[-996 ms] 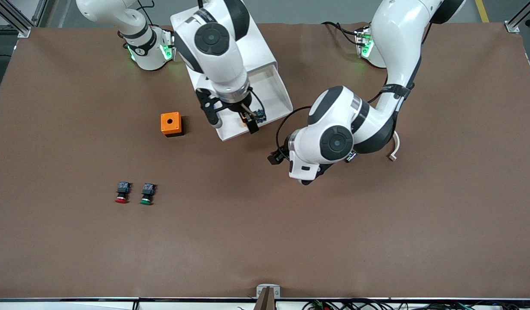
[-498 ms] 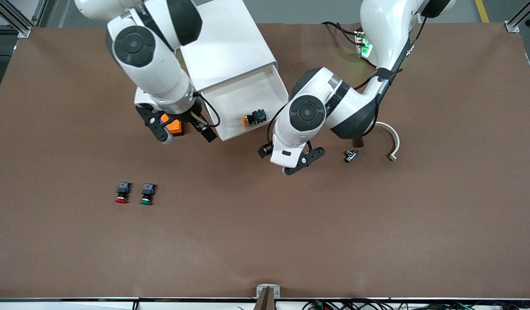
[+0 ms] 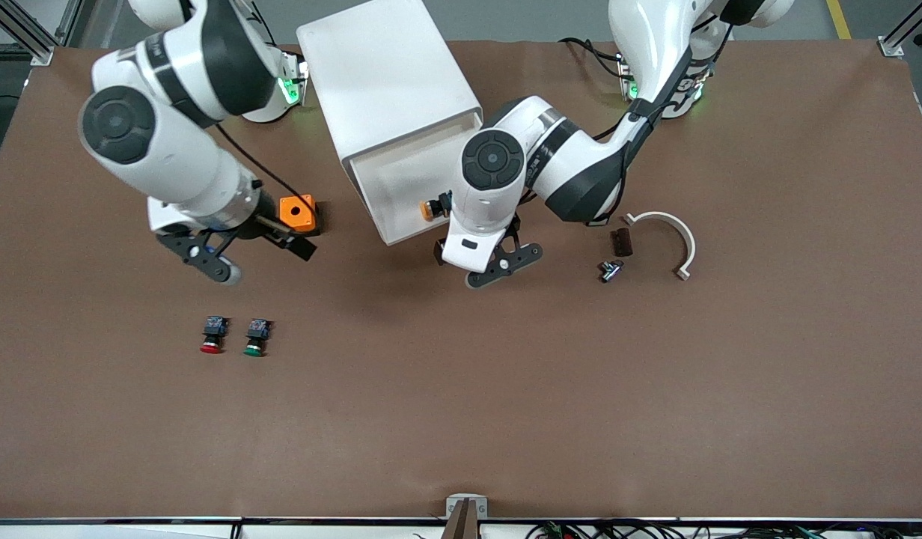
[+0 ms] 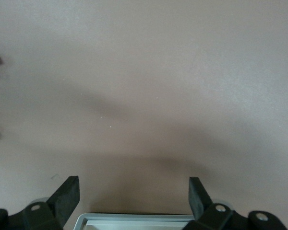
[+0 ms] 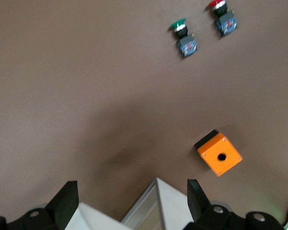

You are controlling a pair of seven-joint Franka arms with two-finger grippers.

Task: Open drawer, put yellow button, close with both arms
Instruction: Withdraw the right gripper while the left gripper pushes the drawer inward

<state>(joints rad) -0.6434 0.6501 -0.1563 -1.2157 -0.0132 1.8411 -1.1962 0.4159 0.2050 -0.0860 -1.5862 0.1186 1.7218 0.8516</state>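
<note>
Drawer (image 3: 397, 191), light and free-sliding, holds yellow button (image 3: 429, 209); I'd push its front rim. Left gripper (image 3: 491, 263) and right gripper (image 3: 244, 254) both spread, empty.

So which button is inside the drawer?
The yellow button, lying in the open drawer; the red button and green button sit together on the table.

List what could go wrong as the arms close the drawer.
The yellow button lies in the open drawer close to its front edge, so a hard push might jolt it. The open left gripper hangs just in front of the drawer; the open right gripper is off by the orange box, so one-sided pushing might skew the cabinet.
</note>
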